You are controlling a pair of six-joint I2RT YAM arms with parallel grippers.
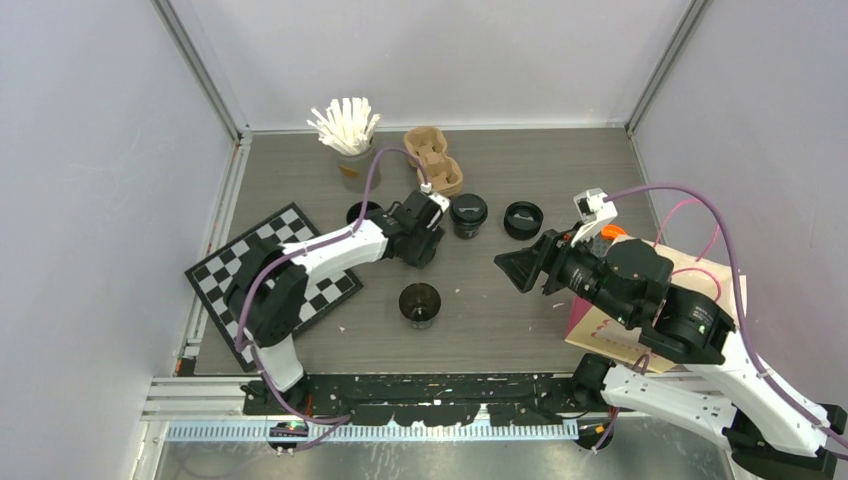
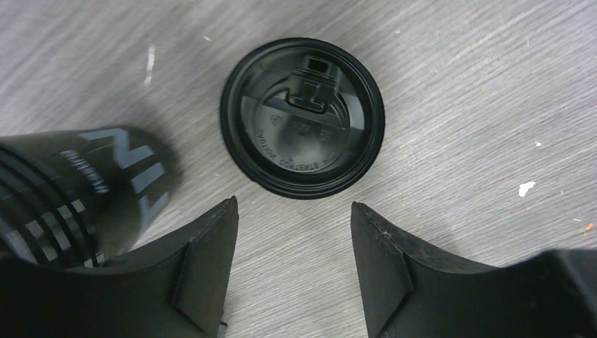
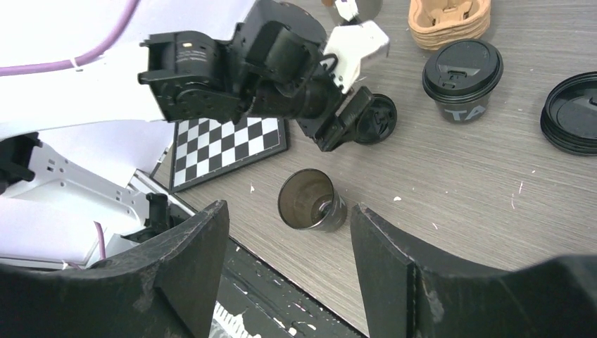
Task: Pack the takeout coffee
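Note:
A loose black lid (image 2: 303,116) lies flat on the table just beyond my left gripper (image 2: 294,211), which is open and empty. A lidded black cup (image 2: 84,186) with pale lettering stands close beside its left finger. From above, the left gripper (image 1: 424,243) covers that lid, next to the lidded cup (image 1: 468,213). Two more lids lie apart, one (image 1: 365,212) on the left and one (image 1: 523,219) on the right. An open black cup (image 1: 420,304) stands nearer the front edge. My right gripper (image 1: 512,268) hovers open and empty, facing the open cup (image 3: 310,201).
The brown pulp carrier (image 1: 433,158) and a grey cup of white sticks (image 1: 347,140) stand at the back. A checkerboard (image 1: 275,270) lies at the left. A tan paper bag lies under the right arm. Walls close in three sides.

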